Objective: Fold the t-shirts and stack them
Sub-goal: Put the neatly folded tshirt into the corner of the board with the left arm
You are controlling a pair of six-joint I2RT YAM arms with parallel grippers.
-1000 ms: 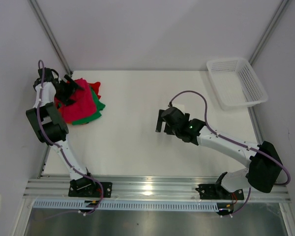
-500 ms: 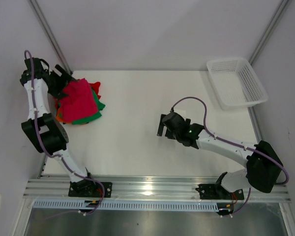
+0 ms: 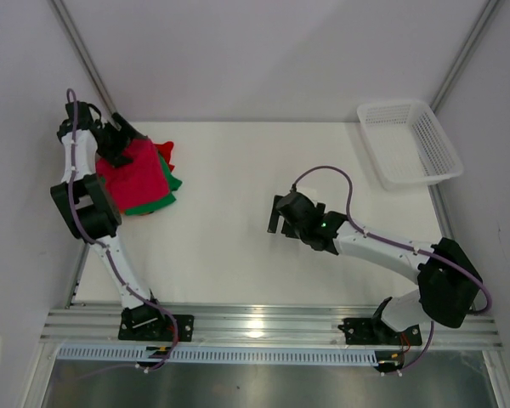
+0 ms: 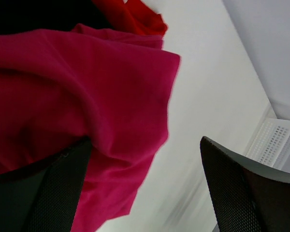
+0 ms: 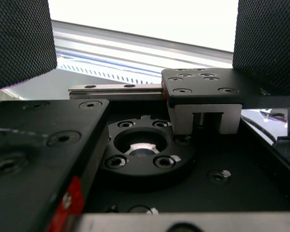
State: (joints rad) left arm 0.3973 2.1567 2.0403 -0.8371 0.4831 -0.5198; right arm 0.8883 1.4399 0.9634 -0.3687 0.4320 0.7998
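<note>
— Pale walls close round a white surface [image 3: 238, 170]. How does the left claw [image 3: 119, 141] stand?

— Its jaws are spread wide, with nothing pinched between them. It hangs over the far-left edge of the heap of t-shirts [image 3: 144, 200], which lies in the far-left corner of the surface. In its wrist camera one of its mesh fingers [image 4: 58, 193] overlaps crimson cloth. Whether it touches the cloth cannot be told.

— Which way does the heap lie?

— The crimson shirt [image 3: 134, 177] is on top. Its long axis runs roughly from near to far, leaning left toward the back wall. Which end is the neck cannot be told. A green shirt [image 3: 172, 182] sticks out from under its right side, and a red shirt [image 3: 164, 153] shows at its far-right corner. In the wrist view a crimson corner juts out over bare surface.

— And the other arm?

— The right claw [image 3: 276, 212] is also fully open and holds nothing. It is over bare surface near the middle, pointing left toward the heap and well apart from it.

— Anything further out?

— A white mesh basket [image 3: 395, 105] sits in the far-right corner, well apart from both claws and from the shirts.
</note>
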